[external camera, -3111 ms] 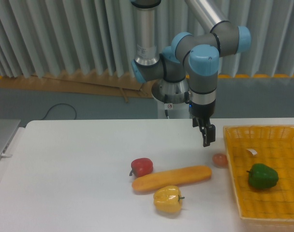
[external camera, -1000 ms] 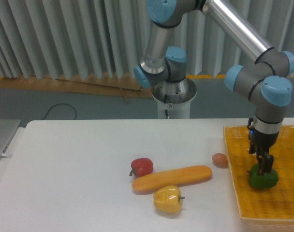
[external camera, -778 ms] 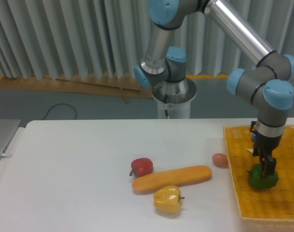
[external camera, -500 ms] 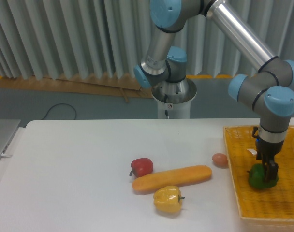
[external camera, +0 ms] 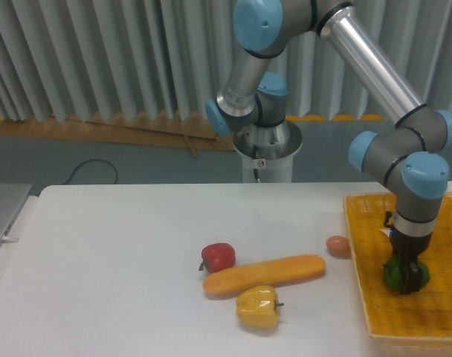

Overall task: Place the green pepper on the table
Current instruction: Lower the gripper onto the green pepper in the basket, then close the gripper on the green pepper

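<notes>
The green pepper (external camera: 392, 274) lies in the yellow woven basket (external camera: 358, 256) at the right, mostly hidden behind my gripper (external camera: 409, 282). The gripper points straight down and its fingers reach down over the pepper's middle, level with it. The fingers are seen edge-on, so the gap between them and any grip on the pepper do not show. The white table (external camera: 114, 260) spreads out to the left of the basket.
A yellow pepper (external camera: 258, 307), a long orange vegetable (external camera: 265, 273) and a red pepper (external camera: 218, 256) lie mid-table. A small reddish round thing (external camera: 337, 245) sits just left of the basket. A grey laptop (external camera: 3, 212) is at the far left edge.
The gripper swung from above the table's middle to over the basket, then came down onto the green pepper, sinking lower in the last half second. The pepper has stayed in place.
</notes>
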